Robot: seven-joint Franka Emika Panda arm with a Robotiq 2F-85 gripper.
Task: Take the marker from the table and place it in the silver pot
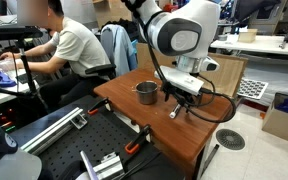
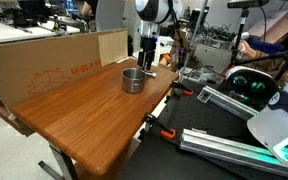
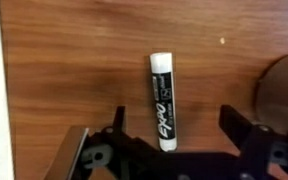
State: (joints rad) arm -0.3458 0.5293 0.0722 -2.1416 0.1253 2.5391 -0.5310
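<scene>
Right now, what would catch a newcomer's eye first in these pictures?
The marker lies mid wrist view on the reddish-brown table, between the fingers of the open gripper. In both exterior views the big white robot arm hangs over the table, close beside the silver pot.

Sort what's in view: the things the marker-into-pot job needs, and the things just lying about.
For the job: marker, silver pot, table, gripper.
Just lying about: cardboard box, metal rails, seated person.
</scene>
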